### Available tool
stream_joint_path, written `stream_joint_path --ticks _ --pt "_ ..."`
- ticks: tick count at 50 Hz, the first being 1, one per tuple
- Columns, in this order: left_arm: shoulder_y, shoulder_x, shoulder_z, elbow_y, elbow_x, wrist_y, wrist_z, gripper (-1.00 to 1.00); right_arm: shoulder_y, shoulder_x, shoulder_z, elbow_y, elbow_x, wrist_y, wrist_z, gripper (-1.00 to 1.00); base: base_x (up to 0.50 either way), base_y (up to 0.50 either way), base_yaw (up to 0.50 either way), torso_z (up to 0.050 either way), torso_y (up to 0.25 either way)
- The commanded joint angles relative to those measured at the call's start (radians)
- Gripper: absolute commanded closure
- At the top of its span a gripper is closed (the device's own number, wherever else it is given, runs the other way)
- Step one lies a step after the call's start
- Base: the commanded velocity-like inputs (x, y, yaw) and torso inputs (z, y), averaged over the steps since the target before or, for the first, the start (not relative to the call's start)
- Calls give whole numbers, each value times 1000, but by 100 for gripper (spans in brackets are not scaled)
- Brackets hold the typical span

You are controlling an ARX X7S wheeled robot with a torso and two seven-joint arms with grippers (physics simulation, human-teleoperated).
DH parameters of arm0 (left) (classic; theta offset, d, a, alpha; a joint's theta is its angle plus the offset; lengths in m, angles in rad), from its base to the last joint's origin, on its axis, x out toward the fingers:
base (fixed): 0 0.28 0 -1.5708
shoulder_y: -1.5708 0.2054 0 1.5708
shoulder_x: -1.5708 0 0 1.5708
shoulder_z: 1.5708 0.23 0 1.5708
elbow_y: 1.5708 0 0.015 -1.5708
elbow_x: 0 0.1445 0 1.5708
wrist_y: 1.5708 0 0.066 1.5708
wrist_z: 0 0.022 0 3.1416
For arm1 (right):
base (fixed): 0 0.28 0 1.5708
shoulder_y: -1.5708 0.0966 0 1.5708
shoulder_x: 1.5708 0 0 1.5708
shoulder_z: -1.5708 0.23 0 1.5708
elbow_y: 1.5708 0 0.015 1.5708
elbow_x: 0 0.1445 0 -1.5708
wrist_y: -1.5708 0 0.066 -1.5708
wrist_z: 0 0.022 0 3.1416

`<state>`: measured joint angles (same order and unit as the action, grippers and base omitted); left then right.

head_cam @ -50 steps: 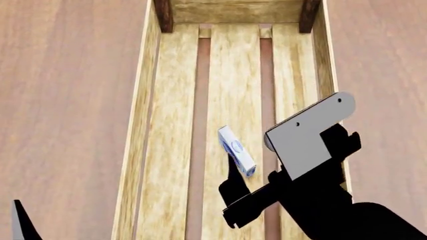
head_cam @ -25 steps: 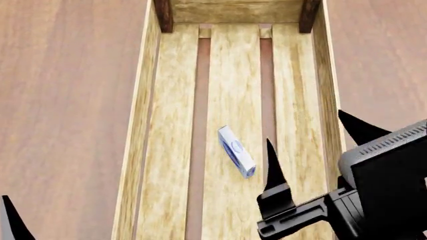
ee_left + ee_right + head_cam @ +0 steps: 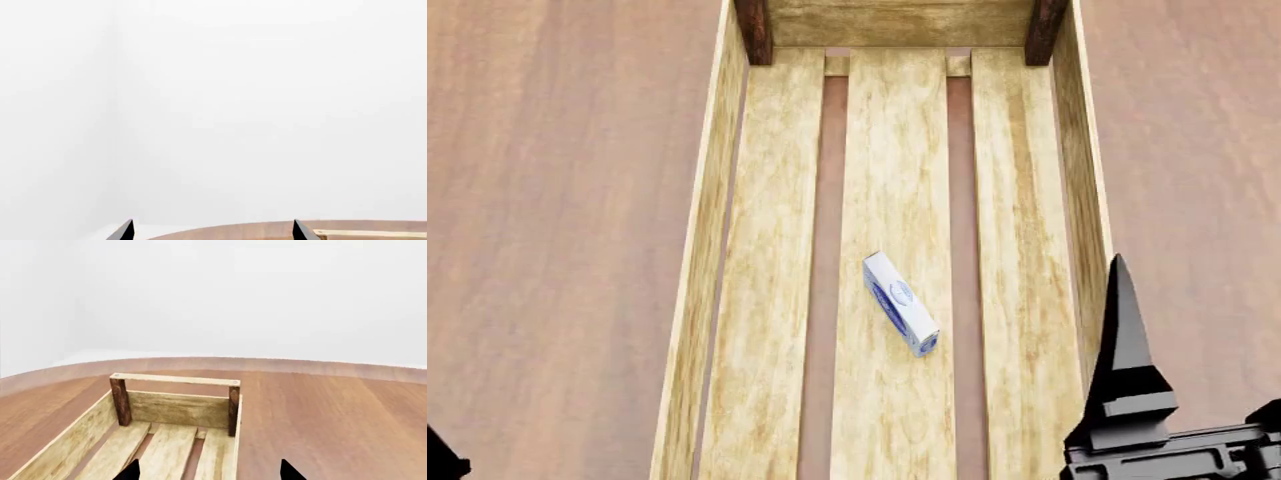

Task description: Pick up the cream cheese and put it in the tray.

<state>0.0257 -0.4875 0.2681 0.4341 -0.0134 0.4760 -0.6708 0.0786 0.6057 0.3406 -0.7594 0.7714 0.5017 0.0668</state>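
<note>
We see the right end effector (image 3: pixel 208 471), fingers spread and empty, pulled back from the small white-and-pale-blue cream cheese box (image 3: pixel 901 302), which stays on the middle slat of the long light-wood tray (image 3: pixel 702 240), so we judge the task done.

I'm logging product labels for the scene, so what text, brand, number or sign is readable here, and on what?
Cream cheese, lying in the tray: a dark blue oval logo shows on its face, but the lettering is too small and blurred to read.
Tray, table and both grippers: no text or signs visible.
</note>
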Motion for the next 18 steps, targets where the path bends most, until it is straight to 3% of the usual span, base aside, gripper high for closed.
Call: stream_joint_path --ticks 1,18 --pt "-87 -62 -18 150 -94 -118 52 -100 -31 -126 43 48 -37 -178 -45 -100 0 0 0 0 0" --pt "-238 -152 -54 402 -257 -355 62 -100 -12 -133 107 3 34 -191 4 -100 0 0 0 0 0"
